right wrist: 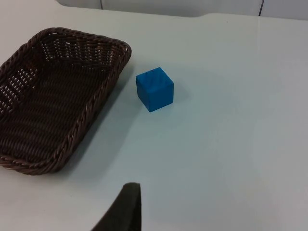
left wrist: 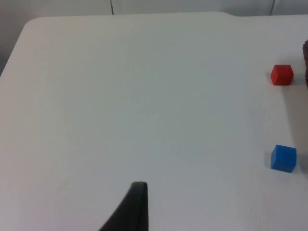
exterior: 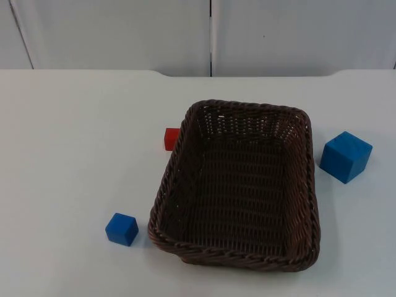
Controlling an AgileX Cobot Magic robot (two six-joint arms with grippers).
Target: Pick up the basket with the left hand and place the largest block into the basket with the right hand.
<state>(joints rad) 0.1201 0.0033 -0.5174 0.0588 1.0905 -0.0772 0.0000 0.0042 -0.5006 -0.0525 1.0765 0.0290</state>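
On the left of the top view a small blue block [exterior: 122, 229] sits on the white desk [exterior: 68, 154], near the basket's front left corner but apart from it. Further back, a small red block [exterior: 171, 138] lies just beside the basket's left wall, partly hidden behind the rim. The basket [exterior: 164, 198] is a dark brown rectangular wicker tray with a thick braided rim and open-weave walls; it stands flat on the desk near the middle, with nothing inside it. Right of the basket and apart from it rests the largest block [exterior: 346, 156], a blue cube turned so one corner faces forward.

The left end effector [left wrist: 134, 207] hangs over bare desk, well apart from the red and small blue blocks, holding nothing; how far open it is I cannot tell. The right end effector [right wrist: 126, 207] hangs above the desk, near the basket and the largest block, touching neither; its opening cannot be told either.

The desk is plain matte white and ends at a grey partition wall [exterior: 124, 34] made of panels with dark vertical seams.
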